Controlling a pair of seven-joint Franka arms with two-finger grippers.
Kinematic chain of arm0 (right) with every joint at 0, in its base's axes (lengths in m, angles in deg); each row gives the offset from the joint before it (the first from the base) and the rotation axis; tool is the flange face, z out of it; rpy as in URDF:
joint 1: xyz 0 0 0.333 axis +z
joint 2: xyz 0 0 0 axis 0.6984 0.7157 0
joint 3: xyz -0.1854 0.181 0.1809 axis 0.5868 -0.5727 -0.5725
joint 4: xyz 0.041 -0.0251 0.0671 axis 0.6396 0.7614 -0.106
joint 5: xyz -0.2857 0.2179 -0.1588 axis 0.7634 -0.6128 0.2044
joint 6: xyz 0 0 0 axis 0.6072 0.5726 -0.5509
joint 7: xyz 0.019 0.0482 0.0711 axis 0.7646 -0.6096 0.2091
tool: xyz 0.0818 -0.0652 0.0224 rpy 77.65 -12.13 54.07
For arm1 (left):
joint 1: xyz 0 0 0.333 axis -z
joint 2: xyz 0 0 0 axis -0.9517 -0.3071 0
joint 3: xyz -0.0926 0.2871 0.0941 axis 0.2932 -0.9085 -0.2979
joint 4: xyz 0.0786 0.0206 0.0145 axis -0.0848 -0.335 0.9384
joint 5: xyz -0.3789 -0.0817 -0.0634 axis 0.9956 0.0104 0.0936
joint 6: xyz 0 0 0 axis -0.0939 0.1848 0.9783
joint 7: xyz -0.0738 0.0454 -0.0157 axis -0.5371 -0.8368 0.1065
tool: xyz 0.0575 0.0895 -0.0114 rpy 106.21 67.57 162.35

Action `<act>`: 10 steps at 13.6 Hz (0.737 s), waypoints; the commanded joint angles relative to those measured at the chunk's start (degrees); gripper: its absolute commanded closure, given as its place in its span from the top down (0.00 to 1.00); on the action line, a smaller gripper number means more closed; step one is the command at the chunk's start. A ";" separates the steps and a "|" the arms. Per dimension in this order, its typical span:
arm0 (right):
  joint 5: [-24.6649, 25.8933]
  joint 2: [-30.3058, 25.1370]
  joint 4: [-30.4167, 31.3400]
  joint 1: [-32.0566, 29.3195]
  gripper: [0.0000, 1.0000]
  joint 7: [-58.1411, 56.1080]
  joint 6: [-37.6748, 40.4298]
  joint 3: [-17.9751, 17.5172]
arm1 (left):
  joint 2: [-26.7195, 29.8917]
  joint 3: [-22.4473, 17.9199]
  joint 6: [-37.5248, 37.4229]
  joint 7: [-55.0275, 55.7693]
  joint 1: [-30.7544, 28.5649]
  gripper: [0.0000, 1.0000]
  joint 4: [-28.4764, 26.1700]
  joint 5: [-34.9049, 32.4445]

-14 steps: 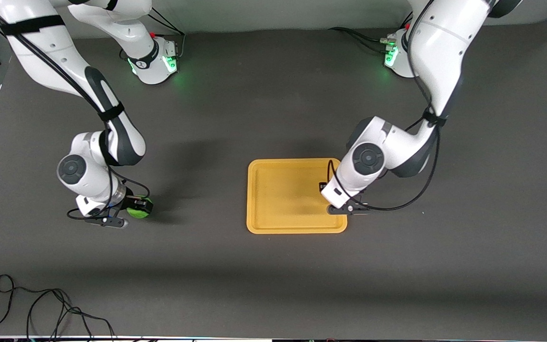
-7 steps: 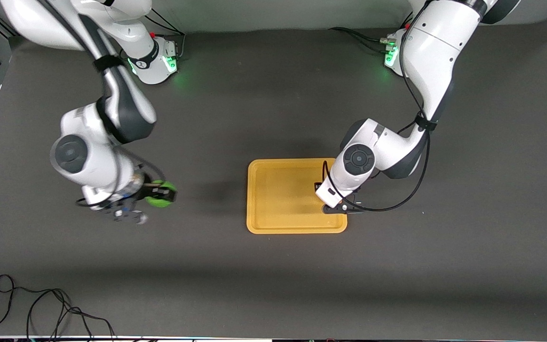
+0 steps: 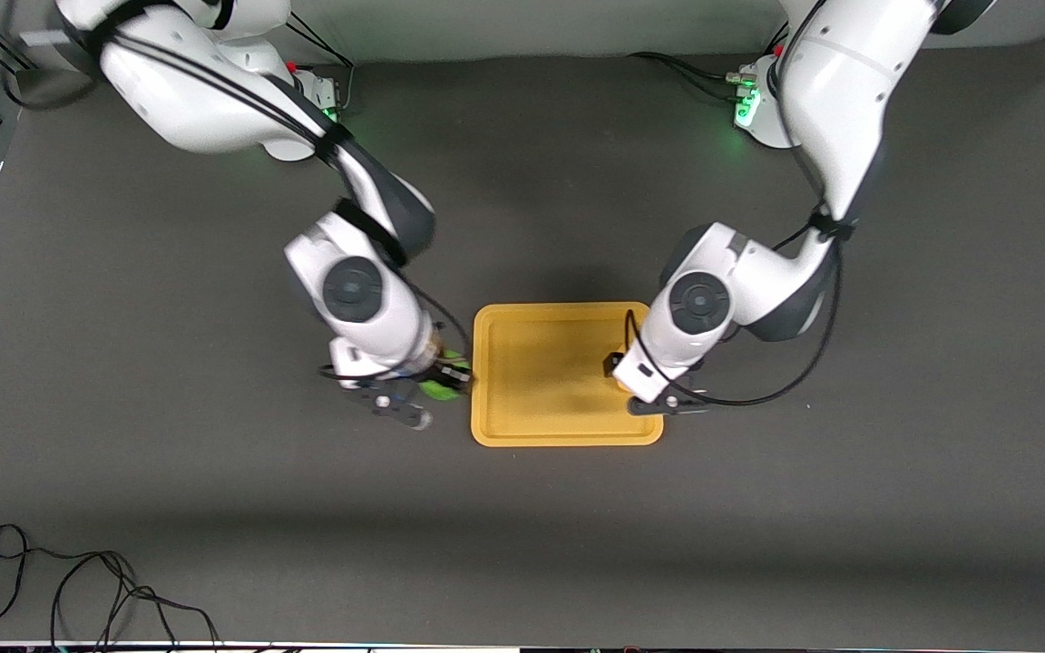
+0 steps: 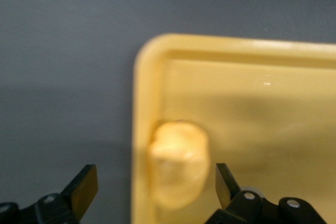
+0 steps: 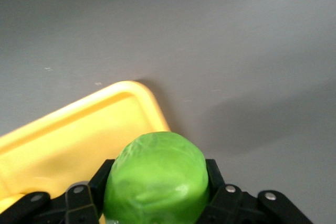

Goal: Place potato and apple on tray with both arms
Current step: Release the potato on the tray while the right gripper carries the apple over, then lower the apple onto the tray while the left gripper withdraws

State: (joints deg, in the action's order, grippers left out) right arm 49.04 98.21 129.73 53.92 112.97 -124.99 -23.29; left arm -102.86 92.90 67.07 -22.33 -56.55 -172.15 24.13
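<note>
Left wrist view alone reveals the potato (image 4: 178, 163) lying in the tray (image 3: 541, 426), between the spread fingers of the left gripper (image 4: 155, 184). The right gripper (image 5: 156, 191), clamped on the apple (image 5: 156, 179), hangs over the tray's rim toward the right arm's end.

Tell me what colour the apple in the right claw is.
Bright green; the apple shows best in the right wrist view, gripped by the right claw.

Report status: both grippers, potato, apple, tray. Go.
Left gripper open over the potato, which lies on the tray. Right gripper shut on the apple, at the tray's edge toward the right arm's end. Nothing in the way.
</note>
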 commanded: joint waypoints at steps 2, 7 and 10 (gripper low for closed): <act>5.35 10.20 -6.50 4.69 0.24 5.30 -6.34 -1.44 | 12.51 0.14 -10.12 -11.71 -8.68 1.00 -2.85 1.26; 11.95 15.75 -10.91 9.46 0.24 12.16 -6.16 -1.35 | 21.56 -0.12 -19.79 -28.25 -20.90 1.00 -2.77 3.90; 12.12 16.28 -10.82 10.34 0.41 12.16 -6.16 -1.35 | 25.26 -0.38 -22.09 -31.96 -26.18 1.00 -2.68 3.72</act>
State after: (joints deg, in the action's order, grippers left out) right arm 59.36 113.30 121.11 63.62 123.86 -132.24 -24.20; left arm -81.38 92.26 45.58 -52.19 -80.40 -172.53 27.14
